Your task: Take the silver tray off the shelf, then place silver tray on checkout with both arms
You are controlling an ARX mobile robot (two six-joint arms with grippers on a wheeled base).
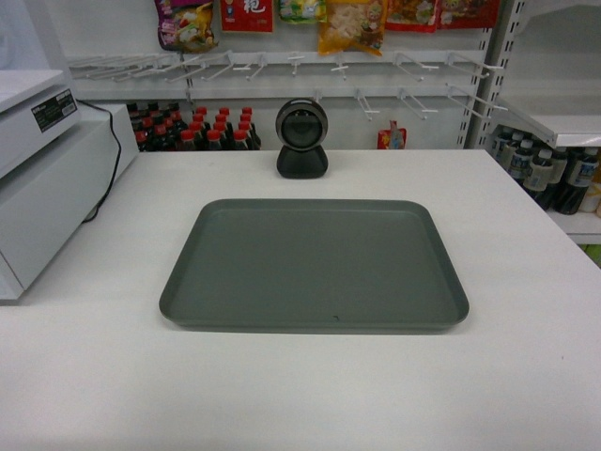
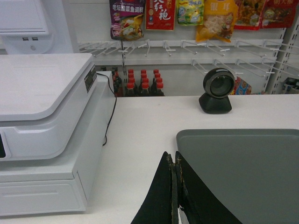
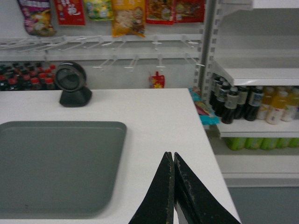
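Observation:
The silver tray (image 1: 315,263) lies flat and empty on the white checkout (image 1: 526,357), in front of the round black scanner (image 1: 301,137). No gripper shows in the head view. In the left wrist view my left gripper (image 2: 174,156) is shut with nothing in it, hovering over the counter just left of the silver tray (image 2: 243,172). In the right wrist view my right gripper (image 3: 173,155) is shut and empty too, above the bare checkout (image 3: 154,116) to the right of the silver tray (image 3: 56,163). Neither gripper touches the tray.
The white cash register (image 1: 38,178) stands at the counter's left with a black cable (image 1: 111,160). Behind are peg hooks with snack bags (image 1: 352,23) and red-capped bottles (image 1: 192,132). To the right, a white store shelf (image 3: 252,72) holds bottles (image 3: 238,103); the counter edge drops off there.

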